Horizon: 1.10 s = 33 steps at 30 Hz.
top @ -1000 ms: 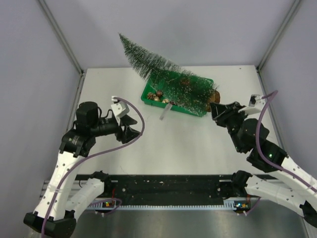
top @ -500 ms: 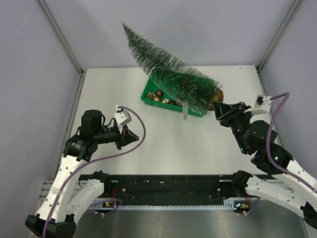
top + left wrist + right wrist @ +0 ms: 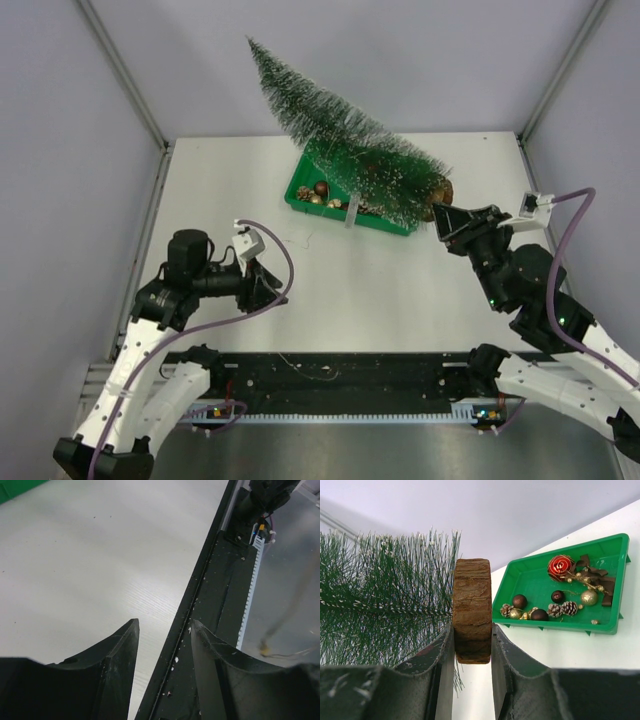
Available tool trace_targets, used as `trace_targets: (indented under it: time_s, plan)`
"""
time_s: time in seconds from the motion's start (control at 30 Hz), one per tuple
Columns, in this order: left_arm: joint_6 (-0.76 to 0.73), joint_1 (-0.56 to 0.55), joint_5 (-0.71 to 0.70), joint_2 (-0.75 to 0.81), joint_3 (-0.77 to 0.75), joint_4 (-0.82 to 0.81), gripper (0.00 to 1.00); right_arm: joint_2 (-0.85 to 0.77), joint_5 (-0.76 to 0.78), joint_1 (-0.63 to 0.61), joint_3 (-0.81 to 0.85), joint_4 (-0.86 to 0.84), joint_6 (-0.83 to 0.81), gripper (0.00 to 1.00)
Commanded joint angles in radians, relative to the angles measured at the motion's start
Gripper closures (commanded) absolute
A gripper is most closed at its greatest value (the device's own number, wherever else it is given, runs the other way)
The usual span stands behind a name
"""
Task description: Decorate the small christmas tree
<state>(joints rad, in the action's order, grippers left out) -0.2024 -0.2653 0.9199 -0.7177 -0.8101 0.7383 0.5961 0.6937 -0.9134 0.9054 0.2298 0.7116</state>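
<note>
Right wrist view is showing the right end effector (image 3: 472, 630) clamping narrowly on the round, bark-edged wooden disc base (image 3: 472, 595) of the small christmas tree (image 3: 380, 595). The tree is a slim dark green bottle-brush cone with frosted bristles, and it is stretching away to the left of the fingers. Beyond that end effector and to its right, a shallow green plastic tray (image 3: 532, 580) is sitting on the white bench (image 3: 580, 647). The tray is holding one red glitter ball with a gold swirl (image 3: 561, 567), three dark brown balls (image 3: 519, 601), two gold balls (image 3: 589, 597), three frosted pine cones (image 3: 568, 608) and one brown ribbon sprig (image 3: 594, 574).

In the top external view the tree is being held raised and tilted, overlapping the tray. Its base is sitting at the right end effector and its tip is pointing up and away from it. One white tag (image 3: 351, 212) is dangling from the lower bristles; any print on it is too small to read.

The left end effector (image 3: 162, 625) is standing partly open with nothing between its fingers. It is hovering over the open white bench, well apart from tree and tray.
</note>
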Motion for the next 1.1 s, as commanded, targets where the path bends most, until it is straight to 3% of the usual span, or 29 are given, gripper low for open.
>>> trace_targets:
  time_s: [0.0,0.27,0.63,0.83,1.07]
  plan:
    - [0.003,-0.005,0.169,0.035,0.022,-0.085,0.48,-0.009,-0.017,0.002,0.066,-0.076,0.026,1.0]
    - [-0.169,-0.005,0.195,0.041,-0.006,0.047,0.48,-0.009,-0.016,0.002,0.075,-0.076,0.019,1.0]
    - [-0.295,-0.005,0.06,0.044,-0.02,0.075,0.4,0.005,-0.011,0.002,0.136,-0.076,-0.027,1.0]
    - [-0.281,-0.005,0.149,0.064,-0.044,0.076,0.38,0.018,-0.017,0.001,0.155,-0.073,-0.034,1.0]
    - [-0.42,-0.005,0.27,0.041,-0.106,0.217,0.37,0.028,-0.028,0.002,0.173,-0.079,-0.046,1.0]
